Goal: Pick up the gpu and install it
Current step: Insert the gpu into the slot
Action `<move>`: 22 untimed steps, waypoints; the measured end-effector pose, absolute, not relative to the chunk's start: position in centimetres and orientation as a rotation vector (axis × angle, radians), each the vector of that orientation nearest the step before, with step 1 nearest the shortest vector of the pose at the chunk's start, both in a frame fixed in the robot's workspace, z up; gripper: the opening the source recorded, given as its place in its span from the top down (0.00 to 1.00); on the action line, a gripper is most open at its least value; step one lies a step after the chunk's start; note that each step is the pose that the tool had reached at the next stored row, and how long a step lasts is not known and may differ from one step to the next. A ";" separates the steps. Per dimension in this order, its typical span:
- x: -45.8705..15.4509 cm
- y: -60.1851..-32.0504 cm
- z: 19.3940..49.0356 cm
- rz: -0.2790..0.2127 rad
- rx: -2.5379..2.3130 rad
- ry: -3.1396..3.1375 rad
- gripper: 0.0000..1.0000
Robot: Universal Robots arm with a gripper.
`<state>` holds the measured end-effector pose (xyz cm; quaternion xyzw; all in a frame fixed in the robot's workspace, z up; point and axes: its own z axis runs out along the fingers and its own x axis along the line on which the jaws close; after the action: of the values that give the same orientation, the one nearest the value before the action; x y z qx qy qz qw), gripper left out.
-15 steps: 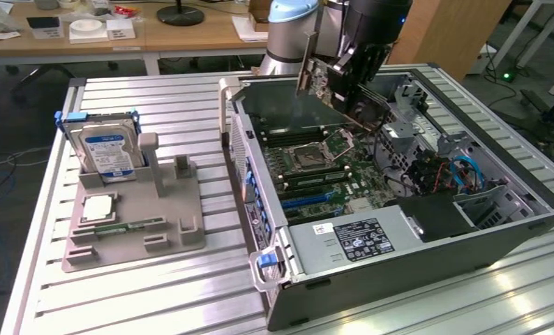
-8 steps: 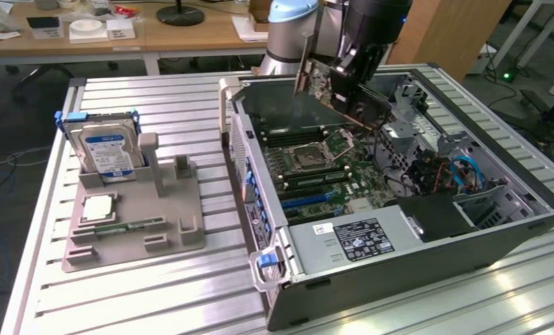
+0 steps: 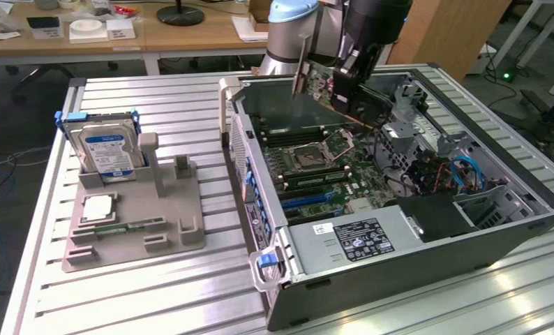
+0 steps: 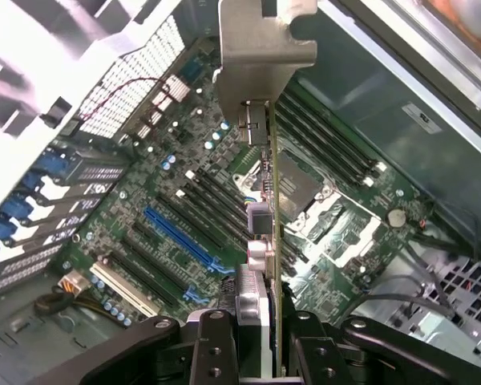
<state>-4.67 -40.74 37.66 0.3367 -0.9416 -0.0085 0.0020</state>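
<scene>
The gpu (image 3: pixel 328 87) is a thin green card with a pale metal bracket (image 3: pixel 301 66). It hangs tilted above the back of the open computer case (image 3: pixel 500 223), and my gripper (image 3: pixel 354 70) is shut on it. In the wrist view the gpu (image 4: pixel 262 233) runs edge-on between my two black fingers (image 4: pixel 212 349), its bracket (image 4: pixel 260 48) at the far end. Below it lies the green motherboard (image 4: pixel 136 208) with black expansion slots and one blue slot (image 4: pixel 180 237). The card is clear of the board and touches no slot.
A grey parts holder (image 3: pixel 165 237) sits on the slatted metal table at the exterior view's left, carrying a silver hard drive (image 3: pixel 109 150), a processor (image 3: pixel 98 208) and a memory stick (image 3: pixel 128 227). The case holds a power supply (image 3: pixel 356 237) and blue cables (image 3: pixel 465 174).
</scene>
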 end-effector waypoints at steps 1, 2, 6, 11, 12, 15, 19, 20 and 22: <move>-4.7 -40.7 37.7 -0.027 1.074 -2.948 0.71; -4.7 -40.7 37.7 -0.027 1.092 -2.941 0.71; -4.7 -40.7 37.7 -0.027 1.163 -2.913 0.71; -4.7 -40.8 37.6 -0.026 1.251 -2.876 0.71; -4.7 -40.8 37.6 -0.026 1.268 -2.868 0.71; -4.7 -40.8 37.6 -0.026 1.325 -2.842 0.71; -4.7 -40.8 37.6 -0.026 1.399 -2.806 0.71; -4.7 -40.8 37.6 -0.026 1.416 -2.797 0.71; -4.7 -40.8 37.6 -0.026 1.450 -2.780 0.71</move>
<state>-4.70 -40.76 37.64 0.4625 -0.8866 -0.0082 0.0031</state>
